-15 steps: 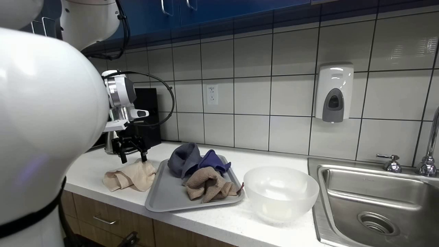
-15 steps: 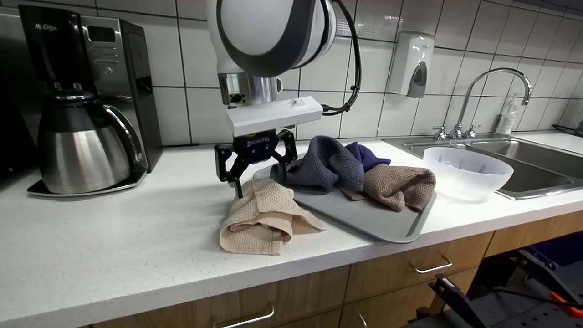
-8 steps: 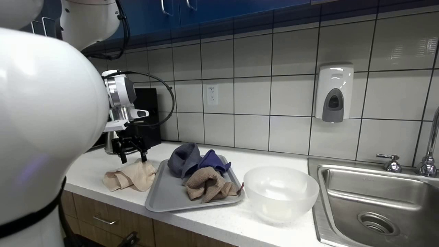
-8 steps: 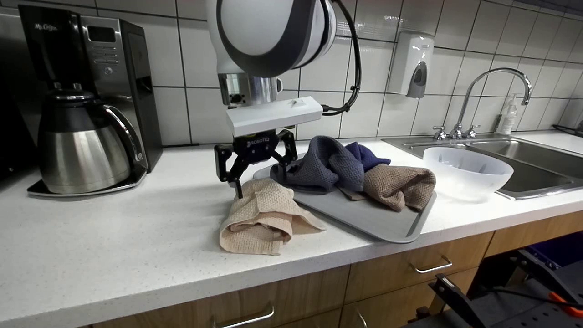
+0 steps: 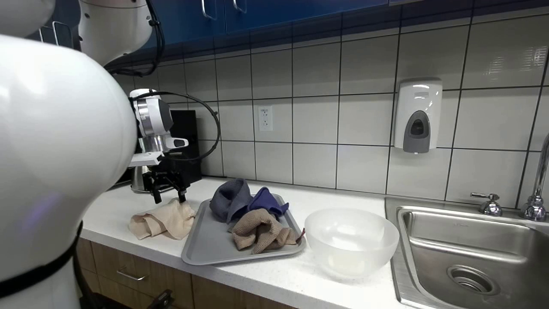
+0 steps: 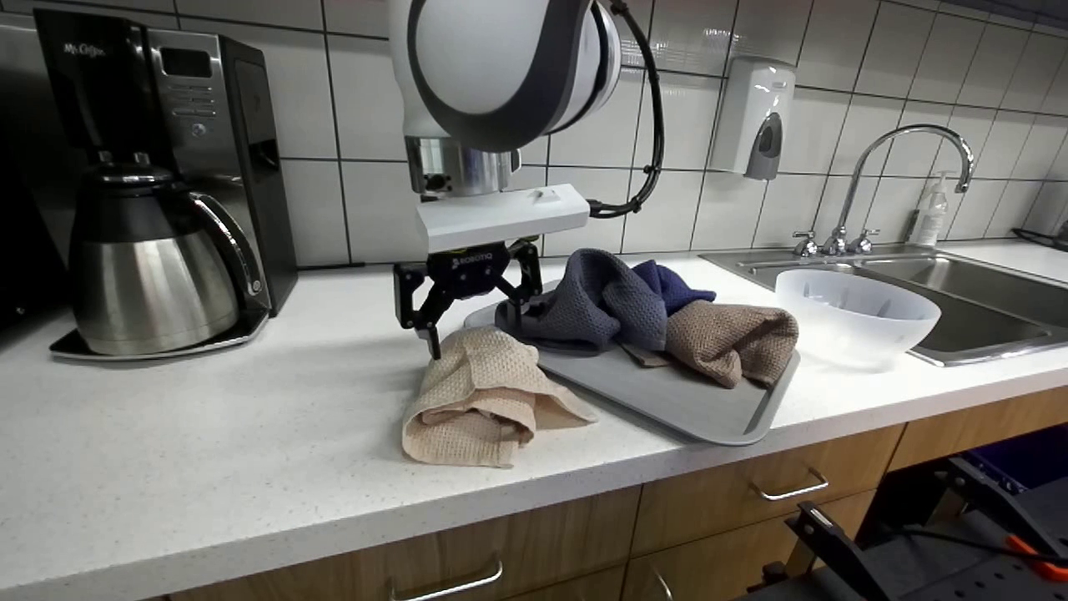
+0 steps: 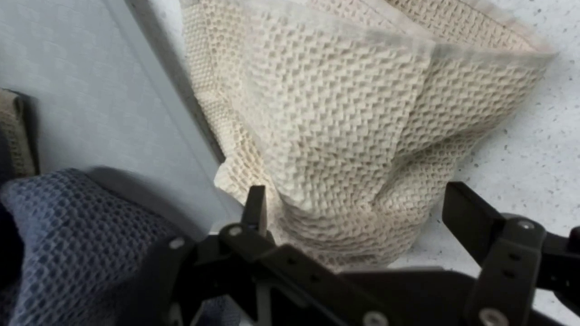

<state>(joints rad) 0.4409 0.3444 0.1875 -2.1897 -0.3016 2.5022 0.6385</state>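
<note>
Beige cloth (image 6: 492, 401): one, waffle weave, crumpled and folded over itself; lies on the counter (image 6: 209, 434), just beside the tray (image 6: 667, 401), one corner meeting the tray's edge in the wrist view; well apart from the coffee maker (image 6: 188, 125);
Gripper (image 6: 476, 334): one, black, pointing down above the end of the beige cloth toward the wall (image 5: 315, 120); jaws spread wide, nothing held; in the wrist view that end shows between the fingers (image 7: 471, 222), one over the margin near the tray, the other past the far side, above the counter; whether either touches the fabric cannot be told;
Tray: grey, shallow-rimmed, three further cloths heaped on it; slate cloth (image 6: 596, 300), crumpled, the nearest of them to the gripper; purple cloth (image 6: 672, 286), behind, partly hidden in both exterior views; brown cloth (image 6: 734, 338), bunched, toward the bowl (image 5: 349, 244);
Bowl: frosted, round, upright on the counter between the tray and the sink (image 5: 467, 231); sink, steel, set into the counter; tap (image 6: 916, 128), chrome, arched over the sink; soap bottle (image 6: 932, 215), standing near the tap;
Coffee maker: lettered Mr. Coffee, black and steel, carafe (image 6: 158, 284) seated in it; dispenser (image 5: 418, 116), white with grey front, fixed to the wall; outlet (image 5: 265, 118), white, same wall; drawers (image 6: 567, 526), wood-fronted, under the counter; cabinets (image 5: 291, 15), blue, overhead in an exterior view.
</note>
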